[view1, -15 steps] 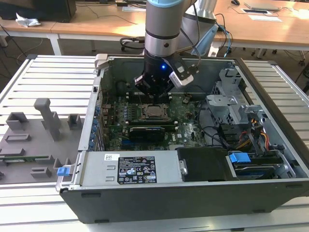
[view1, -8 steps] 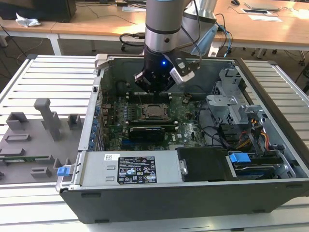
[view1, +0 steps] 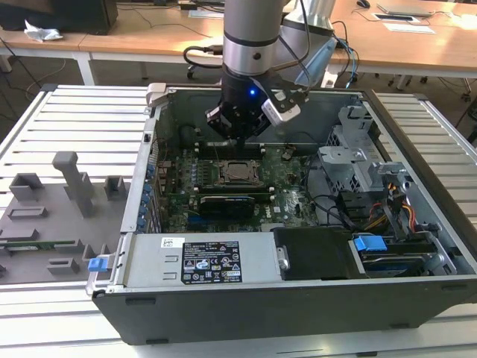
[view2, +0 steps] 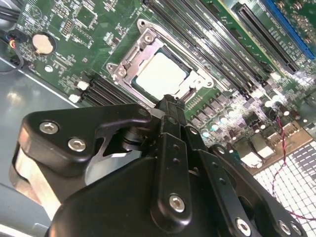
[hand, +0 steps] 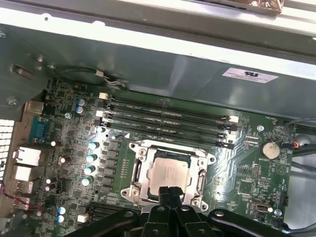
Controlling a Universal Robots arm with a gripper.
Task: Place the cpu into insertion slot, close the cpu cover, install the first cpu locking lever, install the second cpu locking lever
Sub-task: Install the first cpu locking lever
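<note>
Claw [hand: 169,189], tips together, just over edge of cpu [hand: 169,172].

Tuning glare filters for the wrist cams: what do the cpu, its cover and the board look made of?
cpu: probably a metal lid, matte pale beige-silver, soft even sheen.
cpu cover: looks like stamped sheet metal, bare silver, bright highlights along its edges.
circuit board: green laminate, likely fibreglass, slightly glossy coat, fine traces and solder points.
</note>
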